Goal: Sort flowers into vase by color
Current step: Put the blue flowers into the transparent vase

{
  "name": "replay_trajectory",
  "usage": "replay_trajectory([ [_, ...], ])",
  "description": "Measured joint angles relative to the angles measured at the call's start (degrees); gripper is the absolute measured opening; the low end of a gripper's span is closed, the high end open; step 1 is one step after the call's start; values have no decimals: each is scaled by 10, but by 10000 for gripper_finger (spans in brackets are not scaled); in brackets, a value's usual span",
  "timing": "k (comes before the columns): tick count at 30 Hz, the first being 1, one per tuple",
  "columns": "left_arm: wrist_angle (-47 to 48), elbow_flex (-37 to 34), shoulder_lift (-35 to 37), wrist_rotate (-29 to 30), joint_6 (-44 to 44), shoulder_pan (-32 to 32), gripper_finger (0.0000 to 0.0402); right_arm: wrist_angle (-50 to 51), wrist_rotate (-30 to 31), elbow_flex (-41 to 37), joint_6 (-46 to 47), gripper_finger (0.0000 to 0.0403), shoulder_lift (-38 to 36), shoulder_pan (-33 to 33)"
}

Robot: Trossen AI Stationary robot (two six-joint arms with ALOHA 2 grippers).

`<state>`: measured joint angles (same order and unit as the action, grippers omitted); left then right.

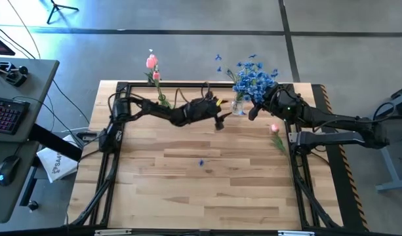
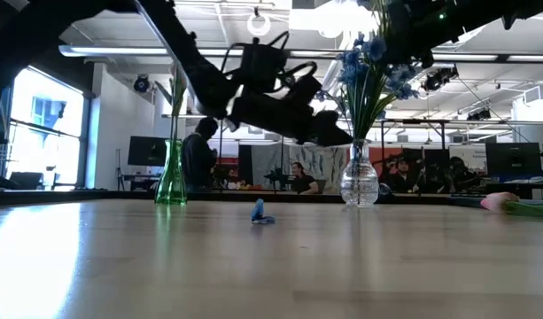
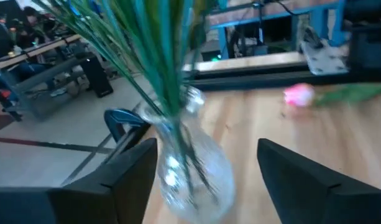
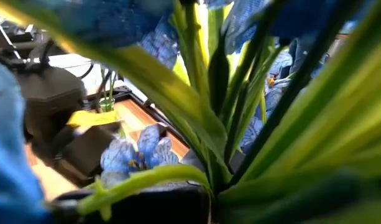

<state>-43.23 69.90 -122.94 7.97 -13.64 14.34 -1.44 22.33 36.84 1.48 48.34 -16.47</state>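
High view shows the wooden table (image 1: 207, 190), pale planks inside a dark metal frame, and I work along its far edge because both vases stand there. My left pincer (image 1: 221, 120) hangs just beside the clear vase (image 1: 238, 107), its two dark fingers spread wide with nothing between them; in my left wrist view the vase sits in the gap ahead, untouched. My right pincer (image 1: 253, 113) is on the other side of that vase, pressed in among the blue flowers (image 1: 254, 80); its fingers are shut, and whether they pinch a stem I cannot tell, since leaves fill my right wrist view.

The clear vase is rounded, knobbly glass with a narrow neck, so the thin green stems bunch tightly and the blue sprays fan out above. The green vase (image 2: 171, 182) is slim, smooth and tinted, holding the standing pink tulips (image 1: 152, 65) well apart from the blue ones.

One pink tulip (image 1: 275, 129) lies flat on the wood near my right arm, still unsorted. A small blue blossom (image 2: 260, 212) lies loose mid-table.
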Motion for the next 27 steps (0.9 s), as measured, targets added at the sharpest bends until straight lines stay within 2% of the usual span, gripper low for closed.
replay_trajectory([
  [4, 5, 56, -33, 0, 17, 8, 281, 3, 8, 0, 2, 1, -4, 1],
  [9, 19, 120, -75, 5, 44, 10, 284, 4, 14, 0, 7, 1, -5, 1],
  [13, 26, 160, -106, 35, 43, 10, 284, 4, 14, 0, 11, 1, -5, 1],
  [20, 40, 171, -114, 67, 44, 8, 284, 8, 12, 0, 11, 1, -5, 1],
  [27, 101, 169, -115, 138, 44, -9, 284, 21, 12, 0, 14, 1, -5, 1],
])
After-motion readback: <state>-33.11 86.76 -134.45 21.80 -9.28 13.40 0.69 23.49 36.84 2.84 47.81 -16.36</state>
